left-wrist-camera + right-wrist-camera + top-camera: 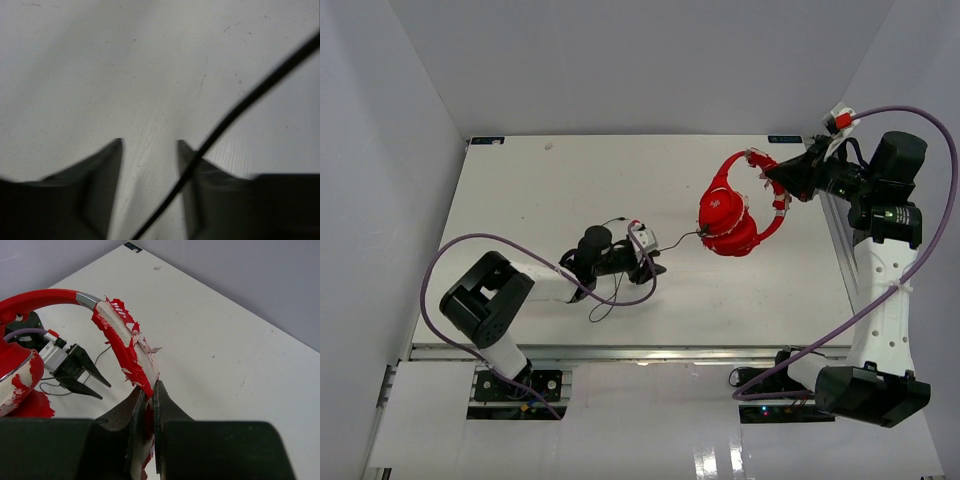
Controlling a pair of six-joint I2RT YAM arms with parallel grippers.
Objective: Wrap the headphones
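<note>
There, the right end effector (148,396) pinches the headphones (730,215) by the band, far right of the counter (570,190). The left end effector (150,145), jaws apart, has the cord (240,107) crossing one finger. I'd centre it between them before closing.

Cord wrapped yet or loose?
Loose. The cord runs from the headphones out to the left gripper; none shows wound round them.
</note>
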